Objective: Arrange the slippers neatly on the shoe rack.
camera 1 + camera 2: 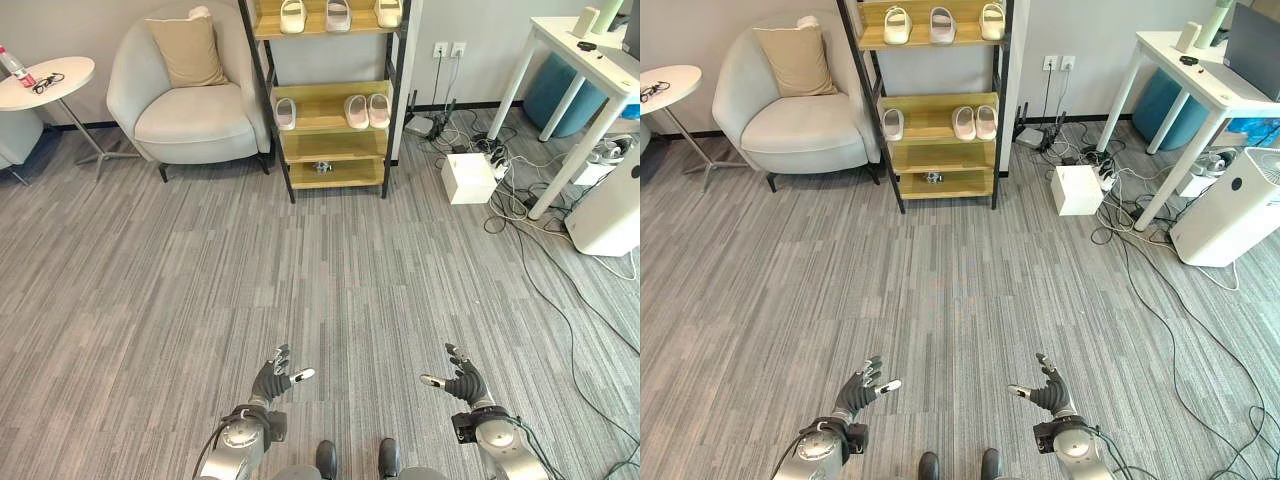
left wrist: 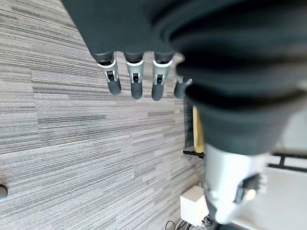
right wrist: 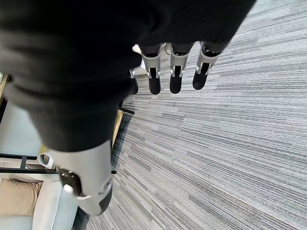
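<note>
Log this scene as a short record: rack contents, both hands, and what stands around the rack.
shoe rack: against the far wall, wooden shelves in a black frame
top shelf slippers: three pale slippers in a row
middle shelf slippers: a pair side by side, with a single slipper apart on the robot's left
left robot hand: open, empty, over the floor
right robot hand: open, empty, over the floor
armchair: left of the rack, cushion on it
white box: on the floor right of the rack
</note>
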You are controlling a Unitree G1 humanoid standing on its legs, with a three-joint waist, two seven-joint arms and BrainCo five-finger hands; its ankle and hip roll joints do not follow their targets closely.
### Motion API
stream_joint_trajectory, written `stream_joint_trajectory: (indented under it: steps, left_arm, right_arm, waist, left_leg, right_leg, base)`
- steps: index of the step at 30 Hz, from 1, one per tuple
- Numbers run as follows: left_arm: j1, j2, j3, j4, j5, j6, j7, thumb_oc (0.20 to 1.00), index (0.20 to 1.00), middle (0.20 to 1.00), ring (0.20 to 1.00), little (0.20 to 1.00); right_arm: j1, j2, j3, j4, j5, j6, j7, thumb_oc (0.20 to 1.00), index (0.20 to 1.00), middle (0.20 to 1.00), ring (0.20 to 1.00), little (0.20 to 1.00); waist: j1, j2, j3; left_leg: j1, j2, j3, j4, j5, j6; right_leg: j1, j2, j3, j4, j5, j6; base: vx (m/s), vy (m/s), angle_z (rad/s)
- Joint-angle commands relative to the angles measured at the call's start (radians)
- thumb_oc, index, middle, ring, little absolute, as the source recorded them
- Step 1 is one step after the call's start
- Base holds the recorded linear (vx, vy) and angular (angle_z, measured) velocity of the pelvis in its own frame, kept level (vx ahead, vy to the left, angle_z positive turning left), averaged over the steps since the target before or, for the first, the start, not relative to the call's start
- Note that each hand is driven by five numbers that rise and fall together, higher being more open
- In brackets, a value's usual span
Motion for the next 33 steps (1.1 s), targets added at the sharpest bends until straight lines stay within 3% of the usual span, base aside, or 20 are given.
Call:
stream_joint_trajectory:
  steps: [1, 33]
  left_arm:
    - [-0.037, 0.008, 0.029, -0.01, 0.001, -0.036, 0.012, 1.0, 1.0, 1.0, 1.0, 1.0]
    - [-0.021, 0.005, 0.04, -0.045, -0.068, -0.039, -0.004, 1.0, 1.0, 1.0, 1.0, 1.0]
  right_arm:
    - [-0.006, -0.008, -0.024, -0.072, 0.012, -0.054, -0.03, 1.0, 1.0, 1.0, 1.0, 1.0]
    - [0.0, 0.011, 0.007, -0.024, 0.059, -0.053, 0.002, 1.0, 1.0, 1.0, 1.0, 1.0]
  waist:
    - [0.0, -0.04, -0.023]
    - [-0.002, -0.043, -0.03]
  left_leg:
    - [0.022, 0.065, -0.044, -0.006, -0.095, -0.058]
    - [0.033, 0.056, -0.045, -0.006, -0.102, -0.056]
  right_leg:
    - [0.041, -0.117, 0.023, 0.002, -0.107, 0.119]
    - [0.05, -0.122, 0.014, 0.002, -0.104, 0.116]
  base:
    - [-0.01, 0.001, -0.03]
    - [0.0, 0.0, 0.0]
